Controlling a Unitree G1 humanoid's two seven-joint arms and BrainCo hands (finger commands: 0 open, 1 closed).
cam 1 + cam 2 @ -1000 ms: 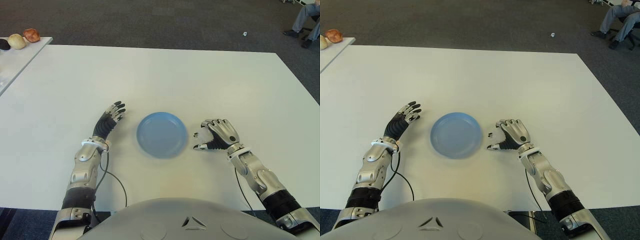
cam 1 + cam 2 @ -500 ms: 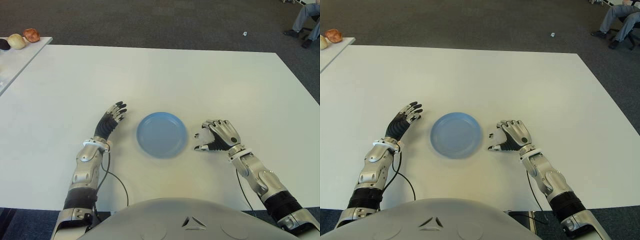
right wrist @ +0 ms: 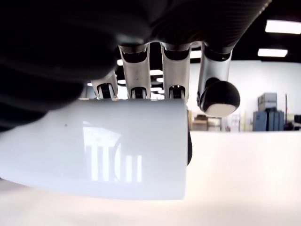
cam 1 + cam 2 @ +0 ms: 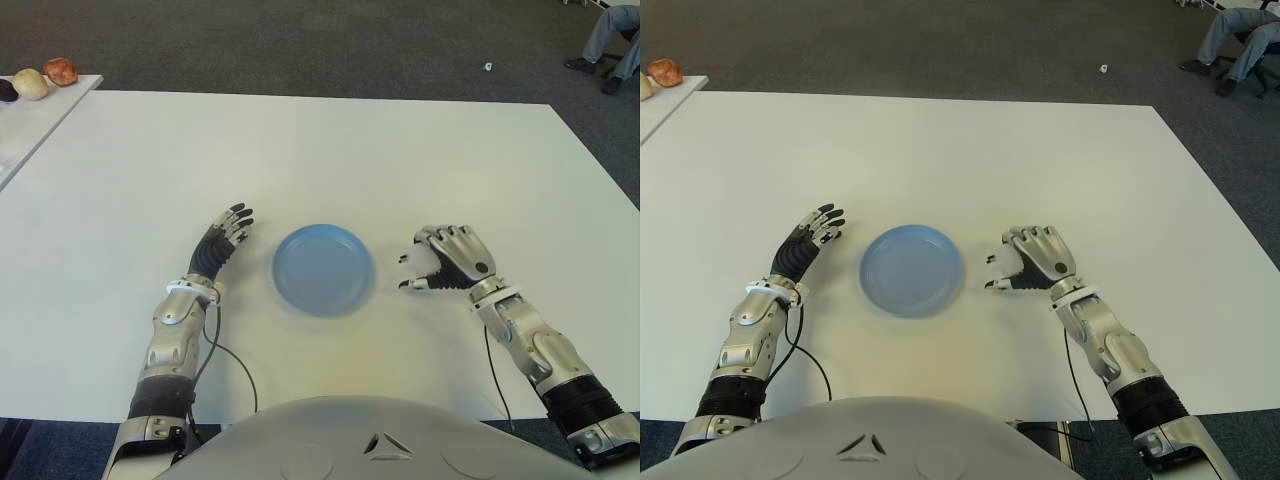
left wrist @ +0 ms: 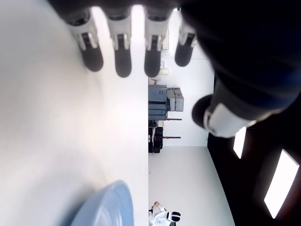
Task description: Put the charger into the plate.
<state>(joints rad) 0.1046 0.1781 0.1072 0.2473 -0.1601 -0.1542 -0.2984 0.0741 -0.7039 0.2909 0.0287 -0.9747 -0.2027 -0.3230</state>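
1. Since a second ago, your right robot hand (image 4: 447,262) has lifted and pulled slightly away from the plate (image 4: 323,269), toward the robot's right; a gap now shows between the two where it sat closer to the rim before. The left robot hand (image 4: 222,240) and the plate look unchanged.

2. Your right robot hand is closed around the charger (image 3: 101,148): the wrist view shows the white block held under the curled fingers (image 3: 176,75). In the eye views only a little white peeks out at the fingertips.

3. You're in the carry step, by my reading: the charger is grasped and appears to be off the surface (image 4: 300,150), but the plate is bare.

4. Your left robot hand is flat with fingers spread, holding nothing, just beside the plate on its left. It's idle.

5. Next you'd need to bring the right robot hand leftward over the middle of the plate, lower it, then open the fingers. Release low, so the charger doesn't skid over the shallow rim.
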